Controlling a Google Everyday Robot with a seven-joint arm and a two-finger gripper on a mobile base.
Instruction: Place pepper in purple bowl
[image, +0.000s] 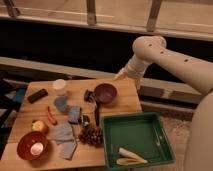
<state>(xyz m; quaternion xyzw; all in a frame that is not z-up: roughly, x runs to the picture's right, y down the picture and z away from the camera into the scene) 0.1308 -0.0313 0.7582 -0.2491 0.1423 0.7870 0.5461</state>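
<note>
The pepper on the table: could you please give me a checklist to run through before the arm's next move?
1. Pepper lies free on the left part of the table, nothing on top of it: ok.
2. Purple bowl stands upright near the far edge, nothing seen inside: ok.
3. Gripper is open and empty, at the table's far edge beside the purple bowl, away from the pepper: ok.
4. Room for the fingers around the pepper, with the blue cup and the round fruit close by: cannot tell.
5. Pepper in the purple bowl: not ok, not yet done.
</note>
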